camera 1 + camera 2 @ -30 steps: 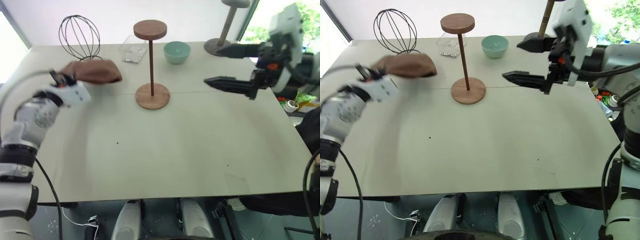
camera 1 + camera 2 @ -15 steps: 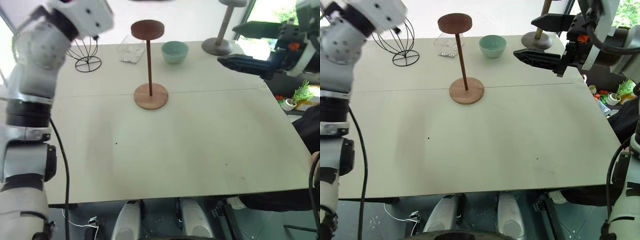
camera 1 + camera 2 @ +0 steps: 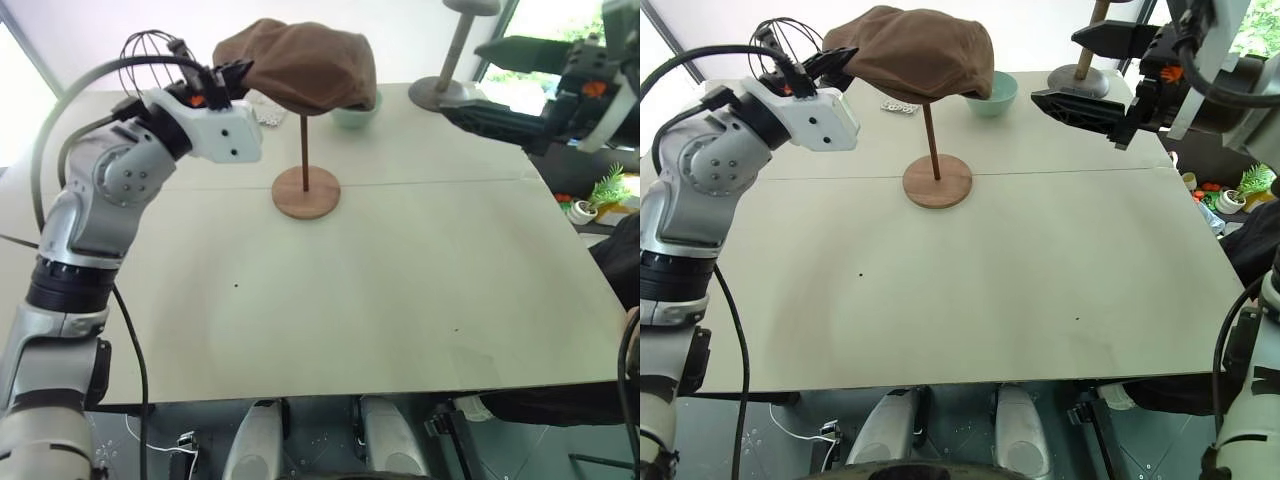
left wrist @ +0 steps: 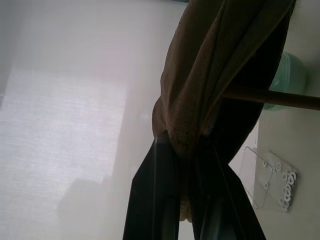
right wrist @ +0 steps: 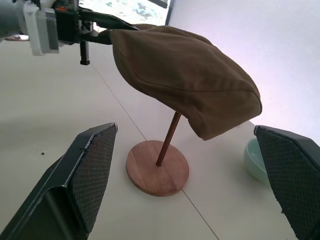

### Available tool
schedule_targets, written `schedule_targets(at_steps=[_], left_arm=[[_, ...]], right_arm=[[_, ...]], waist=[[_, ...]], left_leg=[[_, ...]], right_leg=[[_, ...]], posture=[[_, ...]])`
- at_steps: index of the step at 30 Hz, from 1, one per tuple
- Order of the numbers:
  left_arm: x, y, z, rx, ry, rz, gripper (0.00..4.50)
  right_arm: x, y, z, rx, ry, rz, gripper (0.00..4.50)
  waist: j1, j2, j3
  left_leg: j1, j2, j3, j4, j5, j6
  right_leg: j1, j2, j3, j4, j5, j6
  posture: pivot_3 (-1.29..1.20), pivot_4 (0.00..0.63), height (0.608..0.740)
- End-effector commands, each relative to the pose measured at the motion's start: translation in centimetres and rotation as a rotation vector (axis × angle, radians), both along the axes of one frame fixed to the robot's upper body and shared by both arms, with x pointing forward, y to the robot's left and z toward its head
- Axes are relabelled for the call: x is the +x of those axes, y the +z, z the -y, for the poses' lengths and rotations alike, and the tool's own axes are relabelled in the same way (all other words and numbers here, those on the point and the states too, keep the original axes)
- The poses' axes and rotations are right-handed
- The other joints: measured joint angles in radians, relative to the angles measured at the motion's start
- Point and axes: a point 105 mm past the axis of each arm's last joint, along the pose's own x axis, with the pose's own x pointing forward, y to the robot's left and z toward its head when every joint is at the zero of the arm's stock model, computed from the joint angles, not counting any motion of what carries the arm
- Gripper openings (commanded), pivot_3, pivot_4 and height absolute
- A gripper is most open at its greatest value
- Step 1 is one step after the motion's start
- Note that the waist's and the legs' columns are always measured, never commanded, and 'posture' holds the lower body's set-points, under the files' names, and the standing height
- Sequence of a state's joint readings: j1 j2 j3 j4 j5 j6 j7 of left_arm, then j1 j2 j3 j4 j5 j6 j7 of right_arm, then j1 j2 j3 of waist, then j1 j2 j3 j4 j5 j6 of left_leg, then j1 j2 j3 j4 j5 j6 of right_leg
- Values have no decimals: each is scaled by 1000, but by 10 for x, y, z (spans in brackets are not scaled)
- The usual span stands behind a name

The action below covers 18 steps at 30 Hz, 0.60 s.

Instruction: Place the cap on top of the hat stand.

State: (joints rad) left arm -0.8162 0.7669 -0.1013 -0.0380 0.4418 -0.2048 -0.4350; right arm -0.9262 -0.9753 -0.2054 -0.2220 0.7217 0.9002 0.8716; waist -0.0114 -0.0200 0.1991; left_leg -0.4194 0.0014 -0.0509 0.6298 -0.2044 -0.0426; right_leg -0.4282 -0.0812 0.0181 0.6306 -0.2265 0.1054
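Brown suede is what you see first: the cap (image 3: 298, 68) hangs in the air over the hat stand (image 3: 305, 188), covering the stand's top disc so that just the thin reddish-brown rod and the round wooden base show beneath it. You cannot tell whether the cap's underside already rests on the disc or floats just above it.

Your left gripper (image 3: 237, 74) reaches in from the left of the hat stand at the height of its top, and its two black fingers are clenched on the cap's edge. In the left wrist view the cloth is bunched and pinched between the fingers (image 4: 160, 195), with the stand's rod crossing behind.

Your right gripper (image 3: 1092, 72) holds nothing; its jaws are spread wide. It floats to the right of the hat stand, well apart from it, pointing toward the cap. In the right wrist view its two pads (image 5: 85, 175) frame the stand and cap between them.

Behind the hat stand, a pale green bowl (image 3: 996, 93) peeks out under the cap. A black wire head form (image 3: 145, 50) stands to the stand's far left, and a grey stand (image 3: 447, 70) with a thick pole to its far right. Everything rests on a light table (image 3: 380, 290).
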Motion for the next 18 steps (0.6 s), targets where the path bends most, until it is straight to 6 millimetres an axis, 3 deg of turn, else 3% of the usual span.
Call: schedule_targets(at_steps=[1, 4, 10, 11, 18], left_arm=[[-13, 2, 5, 19, -21, 38, 35], [-16, -1, 5, 5, -23, 27, 1169], [-20, -5, -4, -12, 19, -3, 4209], [-21, -6, -5, -10, 24, -8, 4436], [-26, -15, -35, -33, 125, -90, 4436]], right_arm=[[-7, 9, -1, 3, 11, 57, 4500], [-4, 7, -4, -4, 20, 53, 4500], [4, -1, -11, -9, 32, 39, 4500], [4, -2, -12, -14, 34, 37, 4500], [9, -11, -21, -16, 58, 17, 4500]], waist=[[-1, 0, 0], [-1, 0, 0], [-4, 0, 0], [-4, 0, 0], [-4, 0, 0]], left_leg=[[0, 0, 0, 0, 0, 0], [0, 0, 0, 0, 0, 0], [0, 0, 0, 0, 0, 0], [0, 0, 0, 0, 0, 0], [1, 0, 0, 0, 0, 0]], right_leg=[[0, 0, 0, 0, 0, 0], [0, 0, 0, 0, 0, 0], [0, 0, 0, 0, 0, 0], [0, 0, 0, 1, 0, 0], [0, 0, 0, 1, 0, 0]], posture=[[0, 150, 740], [0, 150, 740], [0, 150, 740], [0, 150, 740], [0, 150, 740]])
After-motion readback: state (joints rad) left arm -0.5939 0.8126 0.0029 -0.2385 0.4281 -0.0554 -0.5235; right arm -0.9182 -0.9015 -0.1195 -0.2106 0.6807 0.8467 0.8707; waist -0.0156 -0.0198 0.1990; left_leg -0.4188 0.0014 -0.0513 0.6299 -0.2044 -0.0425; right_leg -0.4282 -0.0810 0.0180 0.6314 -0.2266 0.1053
